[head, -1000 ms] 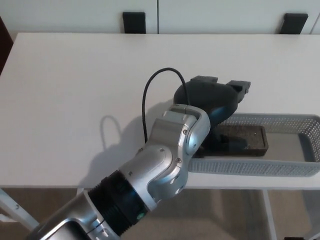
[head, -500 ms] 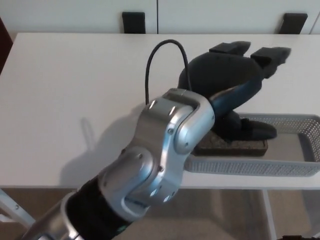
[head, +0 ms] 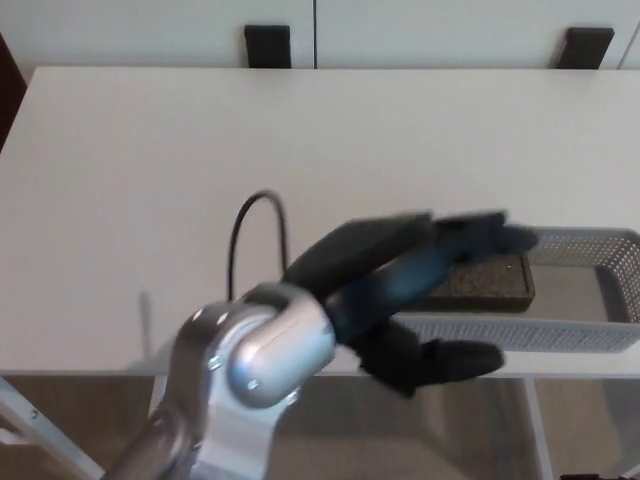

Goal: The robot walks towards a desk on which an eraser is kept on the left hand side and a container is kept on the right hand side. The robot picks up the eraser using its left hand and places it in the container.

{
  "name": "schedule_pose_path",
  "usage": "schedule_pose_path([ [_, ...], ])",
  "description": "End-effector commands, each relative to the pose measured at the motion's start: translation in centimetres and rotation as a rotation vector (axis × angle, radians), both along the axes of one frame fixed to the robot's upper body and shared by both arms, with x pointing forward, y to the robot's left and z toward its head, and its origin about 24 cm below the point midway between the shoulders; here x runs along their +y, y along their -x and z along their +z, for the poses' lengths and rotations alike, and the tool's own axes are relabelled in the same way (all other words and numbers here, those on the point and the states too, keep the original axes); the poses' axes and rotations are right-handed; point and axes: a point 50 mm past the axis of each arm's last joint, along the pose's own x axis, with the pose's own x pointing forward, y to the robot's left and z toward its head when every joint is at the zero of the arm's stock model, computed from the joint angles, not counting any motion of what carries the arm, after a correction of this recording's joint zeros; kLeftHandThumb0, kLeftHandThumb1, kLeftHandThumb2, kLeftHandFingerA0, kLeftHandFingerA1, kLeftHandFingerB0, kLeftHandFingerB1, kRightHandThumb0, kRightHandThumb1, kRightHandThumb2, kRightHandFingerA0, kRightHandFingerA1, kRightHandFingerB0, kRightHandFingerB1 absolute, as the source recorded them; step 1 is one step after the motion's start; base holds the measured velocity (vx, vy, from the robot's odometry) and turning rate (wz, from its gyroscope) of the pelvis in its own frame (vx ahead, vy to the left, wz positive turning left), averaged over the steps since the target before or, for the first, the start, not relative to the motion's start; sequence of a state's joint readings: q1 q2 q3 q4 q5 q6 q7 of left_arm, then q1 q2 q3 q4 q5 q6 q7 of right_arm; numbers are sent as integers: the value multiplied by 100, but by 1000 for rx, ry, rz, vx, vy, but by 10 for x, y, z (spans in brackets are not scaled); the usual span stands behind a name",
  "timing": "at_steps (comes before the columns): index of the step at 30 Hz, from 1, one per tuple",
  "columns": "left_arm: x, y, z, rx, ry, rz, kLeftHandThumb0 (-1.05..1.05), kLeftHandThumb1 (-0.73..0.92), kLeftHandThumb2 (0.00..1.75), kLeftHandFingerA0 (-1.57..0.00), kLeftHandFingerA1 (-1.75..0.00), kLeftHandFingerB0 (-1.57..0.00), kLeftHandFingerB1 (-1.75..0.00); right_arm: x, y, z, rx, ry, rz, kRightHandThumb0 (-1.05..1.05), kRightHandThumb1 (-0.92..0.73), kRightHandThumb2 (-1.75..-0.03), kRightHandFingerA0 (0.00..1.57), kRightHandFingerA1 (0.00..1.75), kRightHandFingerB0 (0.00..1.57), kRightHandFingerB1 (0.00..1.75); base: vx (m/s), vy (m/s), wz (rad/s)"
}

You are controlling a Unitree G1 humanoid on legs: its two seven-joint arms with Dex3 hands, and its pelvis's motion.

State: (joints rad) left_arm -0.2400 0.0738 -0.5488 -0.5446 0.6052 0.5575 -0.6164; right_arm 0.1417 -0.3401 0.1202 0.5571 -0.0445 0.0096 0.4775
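The left hand [head: 400, 290] sits at lower centre of the frame, motion-blurred, its fingers [head: 480, 235] spread toward the right and its thumb [head: 455, 358] stretched out below; it holds nothing. Its silver forearm [head: 240, 370] enters from the lower left with a black cable [head: 245, 215] looping above the wrist. The eraser [head: 480, 282], a dark speckled block, lies flat in the left end of the grey mesh container [head: 560, 335], long axis running left to right across the frame. It is just behind the fingers, which cover its left part. The container stands at the right on the white desk [head: 150, 180], near its front edge. Two black brackets [head: 267, 45] show at the top edge.
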Motion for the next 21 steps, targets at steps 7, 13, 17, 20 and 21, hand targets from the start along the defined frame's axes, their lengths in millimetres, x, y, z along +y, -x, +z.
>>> schedule_pose_path([
  [7, 160, 123, 2, 585, 683, -670, -91, 74, 80, -48, -41, -41, -37, -14, 7, -4, 56, 64, 47, -43, -37, -79, 82, 70, 47, 56, 0, 0, 0],
  [13, 183, 119, -10, 596, 651, -560, -81, 84, 66, -55, -38, -47, -34, -14, 9, -4, 64, 81, 61, -41, -37, -80, 80, 69, 47, 56, 0, 0, 0],
  [17, 202, 116, -57, 906, 531, -278, -87, 84, 67, -34, -36, -33, -31, -13, 12, -5, 62, 80, 76, -44, -37, -79, 82, 69, 48, 56, 0, 0, 0],
  [20, 210, 110, -89, 961, 394, -119, -86, 82, 66, -30, -33, -28, -29, -11, 11, -6, 55, 80, 74, -45, -37, -79, 83, 69, 48, 56, 0, 0, 0],
  [21, 214, 109, -106, 968, 300, -36, -86, 82, 66, -30, -33, -28, -29, -11, 12, -7, 54, 77, 66, -45, -37, -79, 83, 69, 48, 56, 0, 0, 0],
])
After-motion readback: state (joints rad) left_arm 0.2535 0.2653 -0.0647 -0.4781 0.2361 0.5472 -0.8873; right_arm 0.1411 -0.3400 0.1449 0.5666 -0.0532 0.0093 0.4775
